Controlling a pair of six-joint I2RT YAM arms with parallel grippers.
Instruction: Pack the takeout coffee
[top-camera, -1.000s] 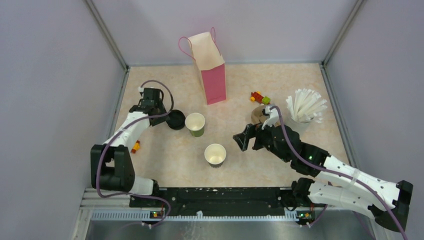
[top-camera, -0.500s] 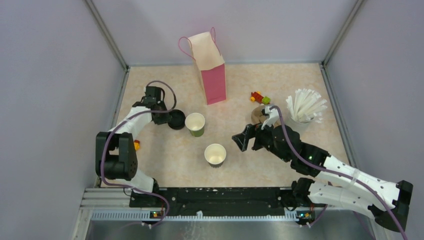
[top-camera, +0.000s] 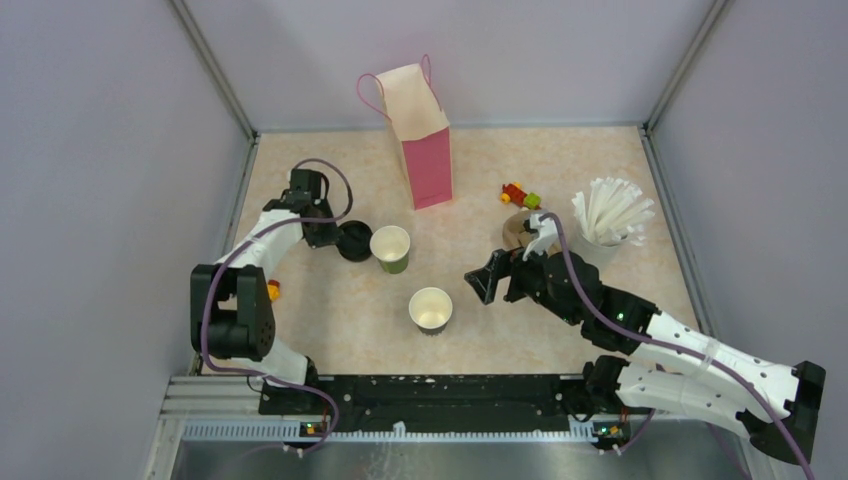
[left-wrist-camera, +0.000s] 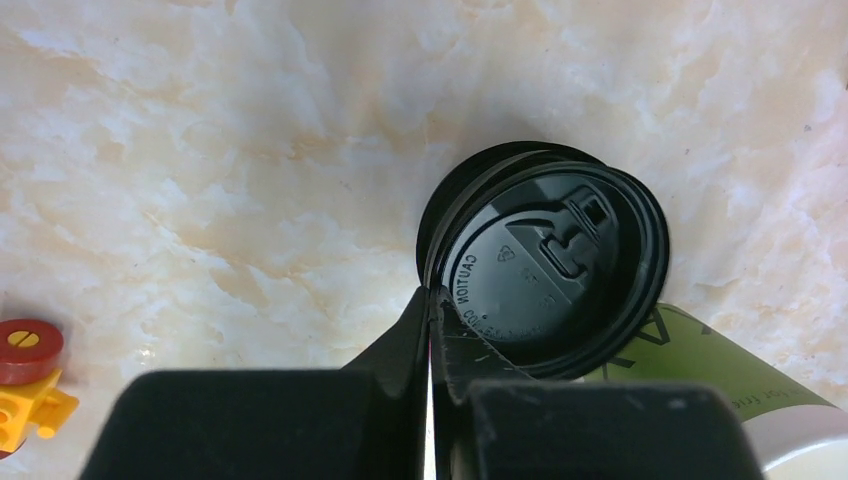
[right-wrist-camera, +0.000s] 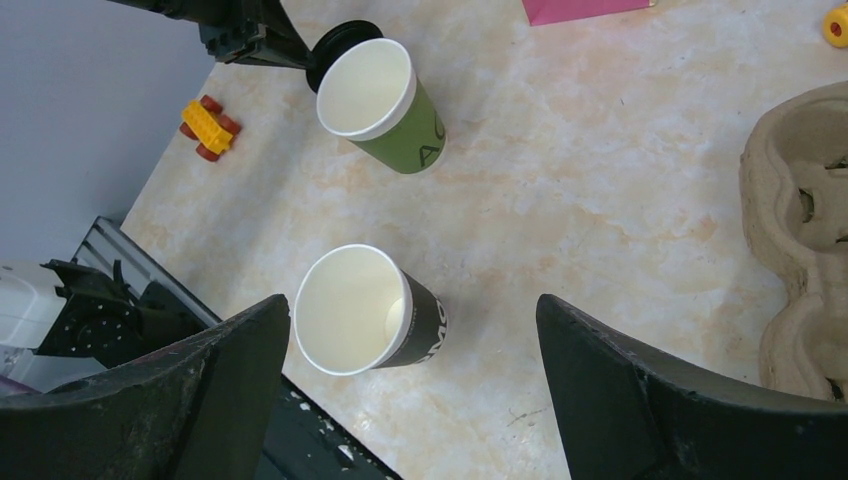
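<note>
My left jaws are pressed together, pinching the rim of a black lid (left-wrist-camera: 545, 270) that sits on the bench (top-camera: 330, 300) just beside the green cup (top-camera: 390, 247). My right jaws are spread wide and hold nothing. They hang above the bench near the black cup (right-wrist-camera: 418, 320), which stands upright and lidless.

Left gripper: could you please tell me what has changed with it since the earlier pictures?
The left gripper dipped slightly at the lid and closed on its rim. The lid itself has not visibly moved. The right gripper stayed open near the black cup. The green cup, bag and straws are where they were.
</note>
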